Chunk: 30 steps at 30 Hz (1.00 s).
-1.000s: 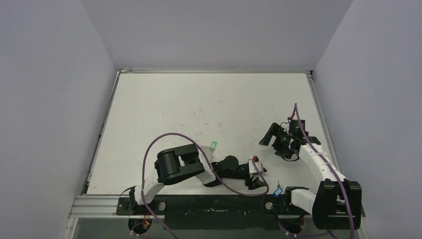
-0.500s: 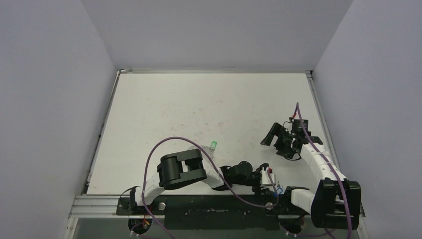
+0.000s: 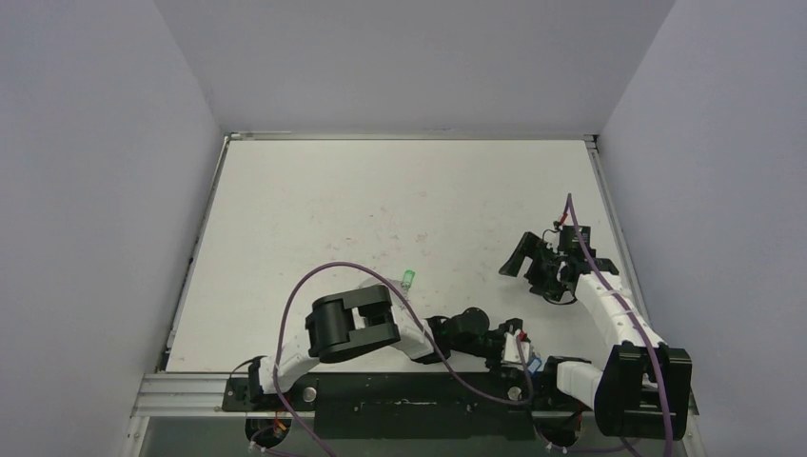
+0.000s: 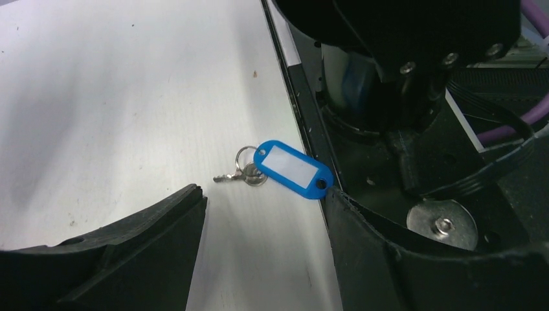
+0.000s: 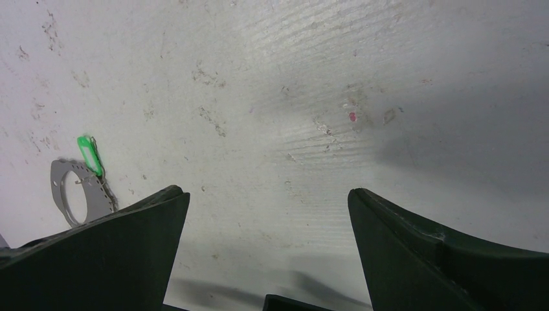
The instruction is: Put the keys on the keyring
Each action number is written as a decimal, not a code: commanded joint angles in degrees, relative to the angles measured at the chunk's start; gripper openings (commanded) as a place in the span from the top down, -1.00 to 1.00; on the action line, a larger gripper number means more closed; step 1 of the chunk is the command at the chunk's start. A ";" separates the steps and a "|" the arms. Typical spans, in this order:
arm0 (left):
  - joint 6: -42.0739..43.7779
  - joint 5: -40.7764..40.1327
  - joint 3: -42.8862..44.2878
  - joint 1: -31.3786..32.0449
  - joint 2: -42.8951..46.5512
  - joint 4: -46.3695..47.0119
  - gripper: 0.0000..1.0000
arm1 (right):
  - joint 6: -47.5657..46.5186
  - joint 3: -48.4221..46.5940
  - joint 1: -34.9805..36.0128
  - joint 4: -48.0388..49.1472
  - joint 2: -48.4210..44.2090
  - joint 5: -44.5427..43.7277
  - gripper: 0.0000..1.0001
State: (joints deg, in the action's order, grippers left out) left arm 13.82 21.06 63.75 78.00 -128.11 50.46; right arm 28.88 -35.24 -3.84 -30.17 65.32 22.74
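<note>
Tools both open, neither key held.
Your left tool (image 4: pixel 262 197) has its jaws apart and empty, low over the near edge of the desk (image 3: pixel 381 190). The blue key (image 4: pixel 291 168) lies flat just ahead of the gap, untouched, its tag end right against the black base rail (image 4: pixel 299 97). Your right tool (image 5: pixel 267 194) is spread wide and empty, above bare desk on the right side. The green key (image 5: pixel 89 154) lies near the desk's middle, its tag overlapping the keyring (image 5: pixel 57 184) rim; can't tell if it's threaded on. The blue key is well apart from both.
</note>
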 commanded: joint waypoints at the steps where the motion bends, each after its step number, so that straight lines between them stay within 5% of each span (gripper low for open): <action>1: -0.39 0.06 3.23 1.10 -2.25 -0.71 -0.31 | -1.59 -3.45 -0.56 -0.21 0.42 -1.37 -1.00; 13: -1.30 -5.96 5.11 1.11 -3.43 -0.88 -0.27 | -3.70 -8.08 -0.56 -5.22 -3.48 -6.49 -1.00; 30: -4.99 -17.45 8.19 -2.00 -5.81 -2.54 0.07 | -4.23 -9.53 -0.56 -8.22 -6.07 -9.05 -1.00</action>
State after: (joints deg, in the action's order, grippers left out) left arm 8.38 13.47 70.26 80.16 -131.94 48.23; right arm 25.02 -42.28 -4.10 -38.04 60.53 15.20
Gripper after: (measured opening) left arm 0.488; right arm 0.999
